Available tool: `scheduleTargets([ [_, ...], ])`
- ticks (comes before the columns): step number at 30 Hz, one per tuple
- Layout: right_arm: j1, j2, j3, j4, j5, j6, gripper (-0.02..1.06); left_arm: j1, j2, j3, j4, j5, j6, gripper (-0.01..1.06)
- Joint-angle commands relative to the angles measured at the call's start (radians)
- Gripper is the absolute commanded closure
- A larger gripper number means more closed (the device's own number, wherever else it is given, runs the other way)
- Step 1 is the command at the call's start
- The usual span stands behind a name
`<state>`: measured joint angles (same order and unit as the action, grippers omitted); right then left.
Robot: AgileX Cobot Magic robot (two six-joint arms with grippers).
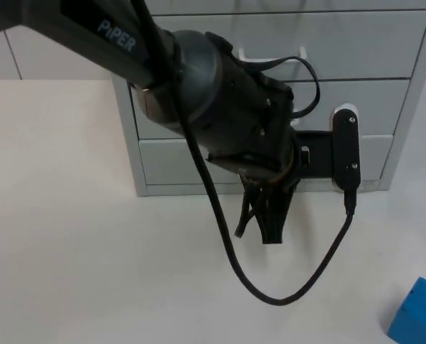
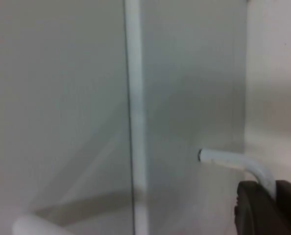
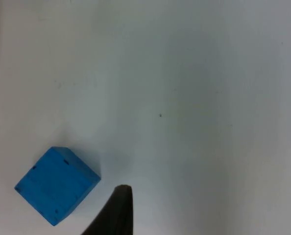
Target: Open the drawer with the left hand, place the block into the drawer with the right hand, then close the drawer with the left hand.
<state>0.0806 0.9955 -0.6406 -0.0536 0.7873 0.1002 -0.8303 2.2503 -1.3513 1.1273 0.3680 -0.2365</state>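
While the left tool (image 1: 264,215) grips the handle of the shut drawer (image 1: 263,161), it must next pull the drawer open; block (image 1: 418,312) waits.

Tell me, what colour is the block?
The block is blue, a bright plain blue; the right wrist view shows it best, resting on the white table.

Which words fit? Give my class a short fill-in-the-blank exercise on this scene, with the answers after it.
1. The block is coloured ____.
2. The block rests on the ____, not in a drawer.
3. The left gripper hangs in front of the grey ____ unit.
4. The handle on the drawer front is coloured ____.

Answers: blue; table; drawer; white
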Motion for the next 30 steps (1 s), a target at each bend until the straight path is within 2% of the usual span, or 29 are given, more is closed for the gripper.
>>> scheduleTargets([
  [1,-0.002,-0.002,-0.004,0.007,-0.009,0.0,-0.01,-0.007,0.029,0.031,-0.15,0.048,-0.013,1.05],
  [2,-0.002,-0.002,-0.004,0.007,-0.009,0.0,-0.01,-0.011,0.018,0.031,-0.216,0.069,-0.001,1.05],
  [3,-0.002,-0.002,-0.004,0.007,-0.009,0.0,-0.01,-0.011,0.018,0.031,-0.216,0.069,-0.001,1.05],
  [7,-0.002,-0.002,-0.004,0.007,-0.009,0.0,-0.01,-0.041,-0.026,0.043,-0.376,0.119,0.105,1.05],
  [12,-0.002,-0.002,-0.004,0.007,-0.011,0.0,-0.01,-0.098,-0.074,0.057,-0.486,0.187,0.152,1.05],
  [17,-0.002,-0.002,-0.004,0.005,-0.011,0.0,-0.01,-0.158,-0.104,0.071,-0.526,0.257,0.18,1.05],
  [20,-0.002,-0.002,-0.004,0.005,-0.011,0.0,-0.01,-0.171,-0.108,0.071,-0.551,0.282,0.198,1.05],
  [23,-0.002,-0.002,-0.004,0.005,-0.011,0.0,-0.01,-0.176,-0.108,0.071,-0.632,0.288,0.265,1.05],
  [27,-0.002,-0.002,-0.004,0.005,-0.011,0.0,-0.01,-0.176,-0.108,0.071,-0.815,0.293,0.418,1.05],
  [30,-0.002,-0.002,-0.004,0.005,-0.011,0.0,-0.01,-0.176,-0.108,0.071,-0.868,0.3,0.457,1.05],
])
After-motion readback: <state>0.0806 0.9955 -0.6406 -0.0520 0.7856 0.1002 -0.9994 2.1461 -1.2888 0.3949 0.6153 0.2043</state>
